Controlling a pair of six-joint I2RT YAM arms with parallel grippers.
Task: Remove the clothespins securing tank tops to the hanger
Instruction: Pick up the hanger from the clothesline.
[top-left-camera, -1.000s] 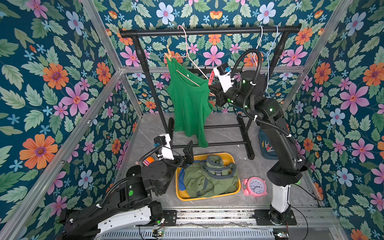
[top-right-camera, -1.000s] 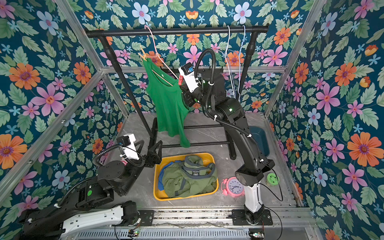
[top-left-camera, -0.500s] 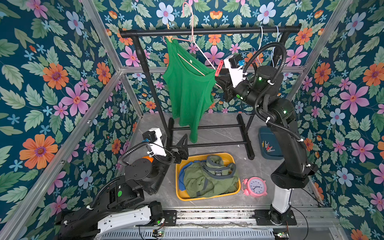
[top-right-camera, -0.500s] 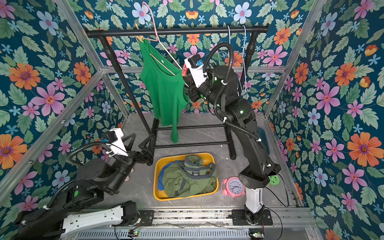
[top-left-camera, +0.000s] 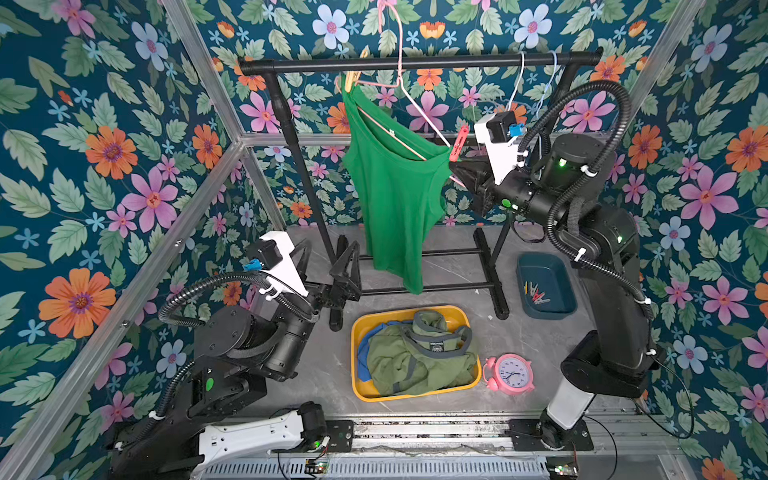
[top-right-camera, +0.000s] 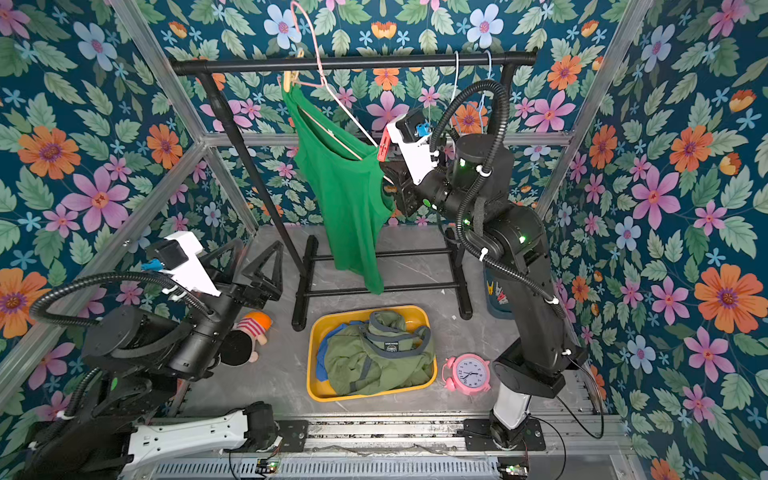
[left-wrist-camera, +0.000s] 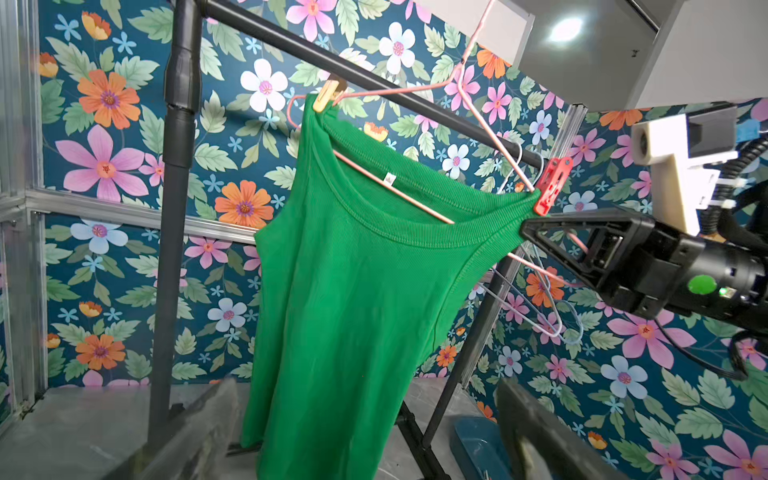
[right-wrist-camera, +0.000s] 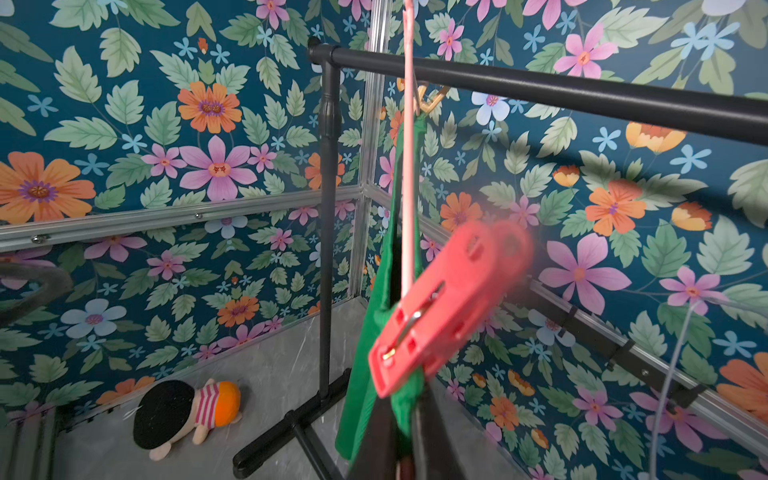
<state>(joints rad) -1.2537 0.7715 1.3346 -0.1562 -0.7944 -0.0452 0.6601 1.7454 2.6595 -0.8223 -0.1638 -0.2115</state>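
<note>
**Rack and garments.** We find the black rack (top-left-camera: 415, 62) at the back of the floor. The right gripper holds up one green tank top (top-left-camera: 395, 199) on a pink wire hanger (top-left-camera: 419, 112), which is steeply tilted. The hook is lifted above the rail. The olive tank top (top-left-camera: 415, 353) and blue tank top (top-left-camera: 365, 357) lie in the yellow bin (top-left-camera: 415, 395) with no pins visible on them. We judge the green knit to be light, soft and limp, so it will likely slump off the wire once unpinned. The hanger looks thin and springy and is liable to swing if pushed.

**Grippers.** The right gripper (left-wrist-camera: 525, 226) is clamped on the lower shoulder of the green tank top at the hanger's corner, directly under the red clothespin (left-wrist-camera: 550, 187). The left gripper (top-right-camera: 249, 264) has its jaws spread wide and holds nothing. It sits at mid-height beside the rack's left post, well apart from the garment.

**Pins.** The peach clothespin (left-wrist-camera: 328, 93) bites the upper shoulder. We judge both pins to be small, rigid, smooth plastic with a spring.
- Hold should be taken across the two free tail levers, away from the cloth, squeezing them together.
- A pinch on the biting end will not release the pin, and a shallow grip may slip off.

Loose clothespins (top-left-camera: 536, 293) lie in the teal tray (top-left-camera: 548, 270).
</note>
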